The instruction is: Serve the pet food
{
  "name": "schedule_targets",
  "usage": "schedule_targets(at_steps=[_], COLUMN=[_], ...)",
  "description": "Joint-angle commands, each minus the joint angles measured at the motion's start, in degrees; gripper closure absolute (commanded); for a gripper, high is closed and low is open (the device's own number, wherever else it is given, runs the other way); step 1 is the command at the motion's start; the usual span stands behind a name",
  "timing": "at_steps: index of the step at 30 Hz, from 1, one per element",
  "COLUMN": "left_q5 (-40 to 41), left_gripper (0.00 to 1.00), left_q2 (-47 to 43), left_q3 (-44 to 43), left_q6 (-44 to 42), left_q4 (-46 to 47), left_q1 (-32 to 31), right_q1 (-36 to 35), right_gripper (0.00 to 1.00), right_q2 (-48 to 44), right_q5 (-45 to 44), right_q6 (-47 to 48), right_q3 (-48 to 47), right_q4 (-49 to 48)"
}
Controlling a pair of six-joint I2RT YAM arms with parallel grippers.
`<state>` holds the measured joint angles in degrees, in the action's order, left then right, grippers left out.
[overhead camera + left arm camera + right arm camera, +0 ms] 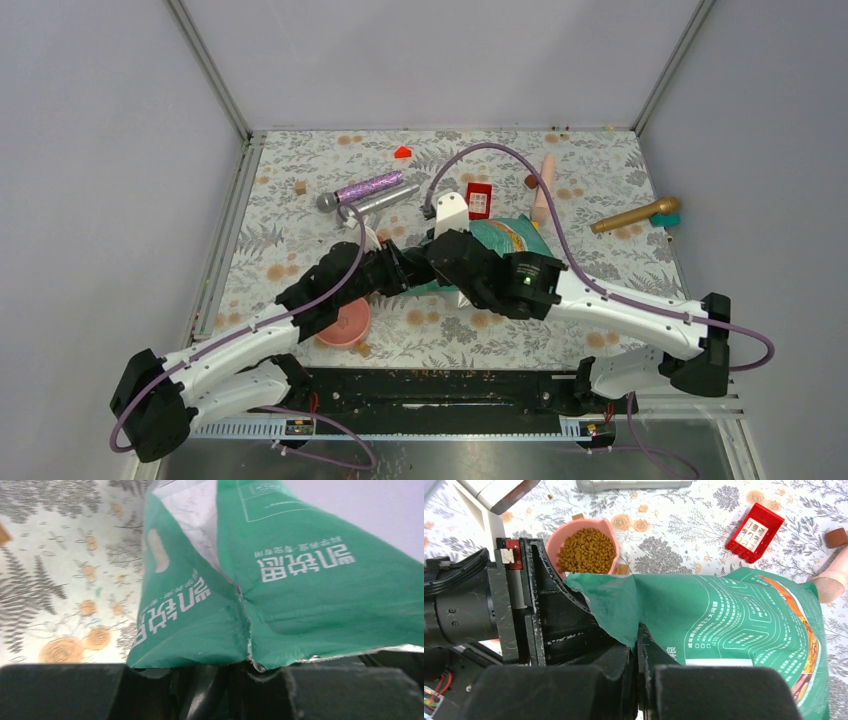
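since kibble (586, 552) fills the pink bowl (555, 540), left gripper (245, 667) holds the scoop's handle and right gripper (638, 650) pinches the open edge of the green pouch (734, 615), probably to stop spills.

- We see the pouch (734, 625) in teal-green, with white lettering and white line diagrams, an orange patch near one edge and a silvery inside.
- The kibble (586, 550) is an even mid-brown.
- The bowl (551, 542) is salmon pink.
- The surface (300, 240) is off-white, printed with grey ferns and leaves and orange blossoms.
- We make out a red block (755, 532) with a white panel of small marks.
- The purple microphone (368, 187) glitters, with a grey head; the gold microphone (632, 216) is plain metallic gold.
- The cable (500, 150) is lilac.
- The right pincer (638, 640) is matt black.
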<state>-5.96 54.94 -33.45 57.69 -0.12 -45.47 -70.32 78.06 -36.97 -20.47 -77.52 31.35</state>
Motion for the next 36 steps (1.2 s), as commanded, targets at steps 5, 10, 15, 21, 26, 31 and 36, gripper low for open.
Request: schedule_targets(at_steps=[5,10,15,21,26,31,36], left_q5=[-6.67,-3.13,1.89,5.35,8.28,10.9,13.8], left_gripper=[1.0,1.0,1.0,1.0,1.0,1.0,1.0], left_q2=[-3.08,-7.94,-15.8,-20.34,-24.73,-29.82,-32.66], left_q3=[3.58,3.6,5.7,3.84,4.23,4.13,2.63], left_q6=[10.44,9.73,8.74,6.91,6.78,8.33,9.0], left_q4=[26.89,19.66,13.31,4.33,0.4,-4.52,-9.13], left_q1=[-0.45,-0.46,-0.44,-0.47,-0.43,-0.35,-0.4], right_q1=[0.19,0.19,0.18,0.19,0.17,0.17,0.19], right_gripper=[1.0,1.0,1.0,1.0,1.0,1.0,1.0], right_q2=[-9.04,-11.24,-14.32,-16.06,-16.66,-15.88,-15.1], right_q5=[-4.1,-5.5,-7.28,-7.3,-7.21,-6.53,-5.15], right_q6=[-2.92,0.56,2.13,4.5,5.49,7.79,9.79], right_q3=[3.86,5.87,10.96,12.28,12.27,11.49,10.8], right_q4=[-14.51,-14.22,-16.5,-16.78,-15.74,-14.47,-12.92])
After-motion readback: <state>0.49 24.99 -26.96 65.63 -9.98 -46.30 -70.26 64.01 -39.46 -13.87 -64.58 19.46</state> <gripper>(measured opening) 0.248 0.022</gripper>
